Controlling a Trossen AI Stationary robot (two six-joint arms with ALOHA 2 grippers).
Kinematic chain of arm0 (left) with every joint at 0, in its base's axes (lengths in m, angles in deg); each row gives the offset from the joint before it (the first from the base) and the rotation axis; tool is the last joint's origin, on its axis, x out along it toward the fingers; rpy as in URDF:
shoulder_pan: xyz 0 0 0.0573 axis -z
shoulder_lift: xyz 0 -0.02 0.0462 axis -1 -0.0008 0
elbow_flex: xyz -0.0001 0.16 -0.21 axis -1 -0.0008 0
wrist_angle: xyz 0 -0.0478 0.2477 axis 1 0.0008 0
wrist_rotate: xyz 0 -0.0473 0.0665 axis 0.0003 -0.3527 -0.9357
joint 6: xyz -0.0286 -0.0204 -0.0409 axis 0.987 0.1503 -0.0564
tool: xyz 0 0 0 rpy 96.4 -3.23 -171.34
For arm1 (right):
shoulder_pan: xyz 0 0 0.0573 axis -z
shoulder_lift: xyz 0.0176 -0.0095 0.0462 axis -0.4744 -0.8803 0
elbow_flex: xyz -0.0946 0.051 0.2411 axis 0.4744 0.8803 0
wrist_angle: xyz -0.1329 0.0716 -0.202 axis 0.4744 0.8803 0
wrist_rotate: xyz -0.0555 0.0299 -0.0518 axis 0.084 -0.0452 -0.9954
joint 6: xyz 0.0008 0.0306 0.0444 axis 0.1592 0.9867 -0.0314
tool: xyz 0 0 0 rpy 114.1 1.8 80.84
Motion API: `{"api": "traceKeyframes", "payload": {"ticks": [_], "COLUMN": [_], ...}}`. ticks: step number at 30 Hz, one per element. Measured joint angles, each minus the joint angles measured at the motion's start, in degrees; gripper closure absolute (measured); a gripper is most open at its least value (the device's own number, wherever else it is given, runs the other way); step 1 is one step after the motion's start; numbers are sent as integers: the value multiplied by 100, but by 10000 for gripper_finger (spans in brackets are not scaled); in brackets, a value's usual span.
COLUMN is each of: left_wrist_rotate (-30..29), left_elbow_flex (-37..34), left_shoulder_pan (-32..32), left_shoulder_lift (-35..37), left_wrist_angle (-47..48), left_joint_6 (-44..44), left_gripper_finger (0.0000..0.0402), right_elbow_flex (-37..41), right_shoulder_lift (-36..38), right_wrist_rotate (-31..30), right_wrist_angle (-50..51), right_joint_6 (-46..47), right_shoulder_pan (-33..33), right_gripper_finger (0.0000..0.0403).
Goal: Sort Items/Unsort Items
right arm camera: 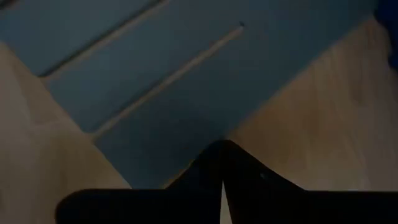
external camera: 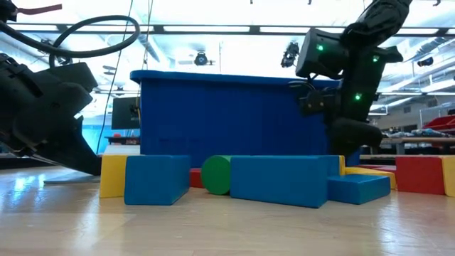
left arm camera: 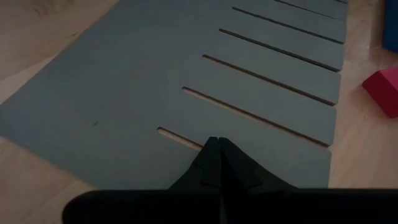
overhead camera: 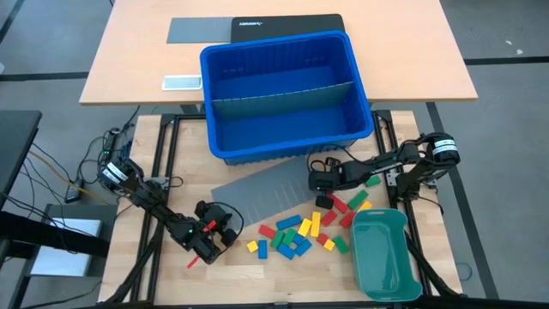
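Observation:
Several small red, yellow, green and blue blocks (overhead camera: 309,227) lie loose on the wooden table, between the grey slotted sheet (overhead camera: 266,189) and the teal tray (overhead camera: 383,257). In the low view, blue blocks (external camera: 281,181) and a green one (external camera: 215,174) lie close by. My left gripper (left arm camera: 217,142) is shut with nothing in it, at the sheet's near left edge (overhead camera: 225,225). My right gripper (right arm camera: 222,144) is also shut with nothing in it. It points steeply down at the sheet's near right corner (overhead camera: 324,202), beside a red block (overhead camera: 339,206). My right gripper's shut fingertips stand over the corner of the grey sheet (right arm camera: 186,134) where it meets the bare wood. I cannot tell whether they touch the sheet or the table.
A large blue bin (overhead camera: 214,60) with a grey divider stands at the far side of the sheet and fills the background of the low view (external camera: 213,114). The teal tray lies at the near right. A red block (left arm camera: 382,90) lies just off the sheet's edge.

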Motion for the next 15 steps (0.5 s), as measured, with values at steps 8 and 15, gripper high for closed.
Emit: {"api": "traceKeyframes", "payload": {"ticks": [8, 15], "left_wrist_rotate": [15, 13], "left_elbow_flex": [-3, -3], "left_shoulder_pan": [14, 15], "left_shoulder_lift": [10, 13], "left_wrist_angle": [63, 85], "left_joint_6": [1, 2], "left_gripper_finger": [401, 401], "right_elbow_flex": [-63, -67], "right_shoulder_lift": [33, 46], "right_wrist_rotate": [335, 469], "right_wrist_angle": [-126, -161], "right_joint_6": [-276, -331], "right_shoulder_pan": [-41, -68], "right_gripper_finger": [395, 400]}}
